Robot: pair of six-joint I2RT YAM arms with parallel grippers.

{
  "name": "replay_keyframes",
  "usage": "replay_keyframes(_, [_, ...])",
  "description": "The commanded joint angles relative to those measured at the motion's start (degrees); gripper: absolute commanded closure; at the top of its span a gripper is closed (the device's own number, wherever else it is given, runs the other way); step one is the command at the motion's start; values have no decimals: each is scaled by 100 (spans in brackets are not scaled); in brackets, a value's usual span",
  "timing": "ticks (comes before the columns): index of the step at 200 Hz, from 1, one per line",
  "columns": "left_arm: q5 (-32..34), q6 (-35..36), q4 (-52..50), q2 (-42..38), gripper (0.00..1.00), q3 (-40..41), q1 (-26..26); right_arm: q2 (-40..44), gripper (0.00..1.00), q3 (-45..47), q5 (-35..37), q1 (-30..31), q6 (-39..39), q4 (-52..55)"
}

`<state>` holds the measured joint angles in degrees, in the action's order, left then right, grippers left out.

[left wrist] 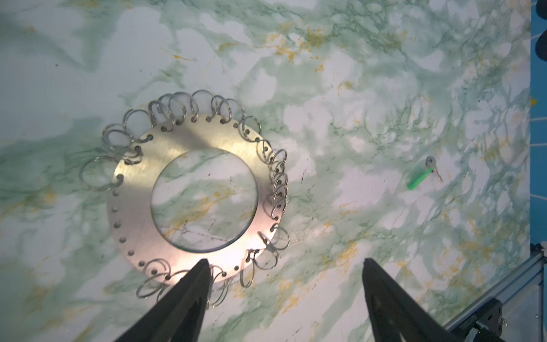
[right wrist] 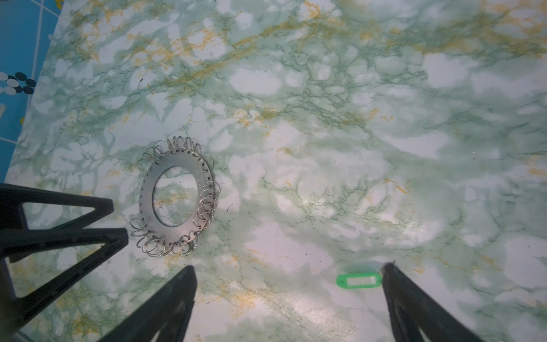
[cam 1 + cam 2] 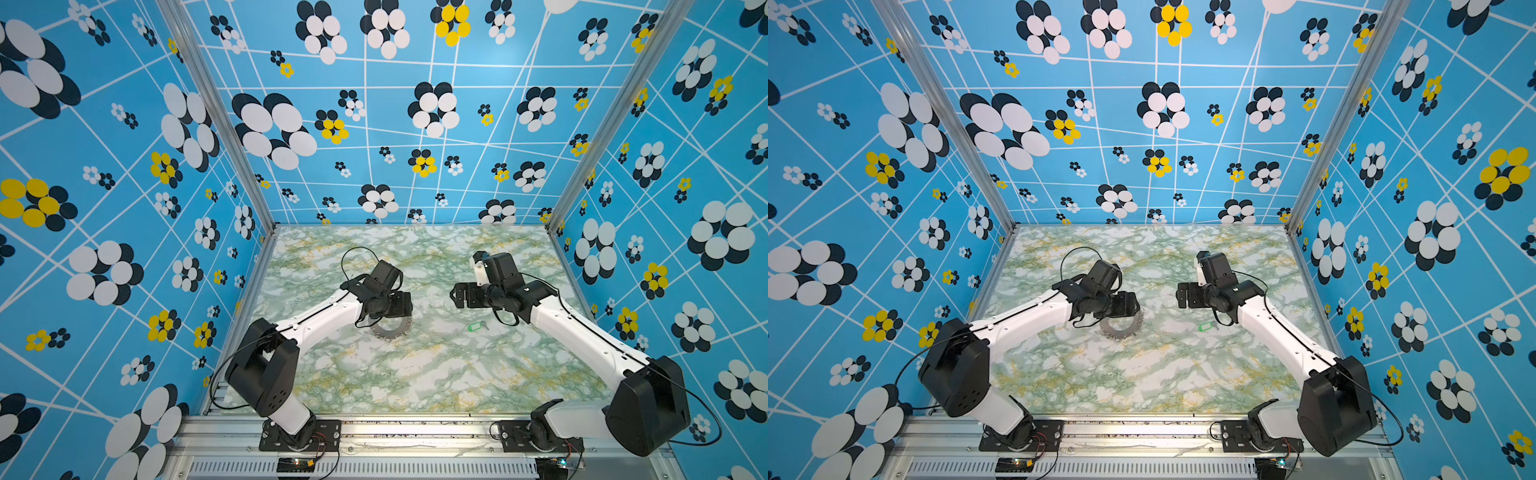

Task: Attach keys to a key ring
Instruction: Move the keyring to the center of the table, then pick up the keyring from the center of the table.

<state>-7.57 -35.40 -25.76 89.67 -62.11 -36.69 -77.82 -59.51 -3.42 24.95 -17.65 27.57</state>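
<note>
The key ring [image 1: 133, 189] is a flat grey metal disc with a wide centre hole and many wire loops round its edge. It lies flat on the marbled table, left of centre in both top views [image 3: 384, 331] [image 3: 1113, 330]. My left gripper [image 1: 285, 262] hovers over its near edge, open, with one fingertip [image 1: 202, 266] above the rim and nothing between the jaws. The green key tag [image 2: 358, 280] with its small silvery key [image 1: 435, 170] lies to the ring's right [image 3: 473, 327]. My right gripper [image 2: 289, 265] is open above it, one fingertip [image 2: 390, 269] over the tag's end.
The green-and-white marbled table [image 3: 415, 374] is closed in by blue flower-patterned walls [image 3: 124, 208] on three sides. An aluminium rail [image 3: 415, 428] with both arm bases runs along the front. The left gripper's fingers [image 2: 118, 222] show beside the ring in the right wrist view.
</note>
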Motion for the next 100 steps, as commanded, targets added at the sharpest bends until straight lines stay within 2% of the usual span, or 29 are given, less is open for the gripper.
replay_keyframes(1, [104,119,-431,-31,23,385,-293,81,1,98,-174,71,-118,82])
replay_keyframes(51, [346,66,-248,60,45,716,-728,89,4,131,-204,102,-236,-1])
replay_keyframes(82, [508,132,-18,136,54,770,-769,153,5,196,-179,115,-283,-49])
replay_keyframes(100, [631,265,38,217,56,738,-806,185,6,221,-168,108,-286,-76])
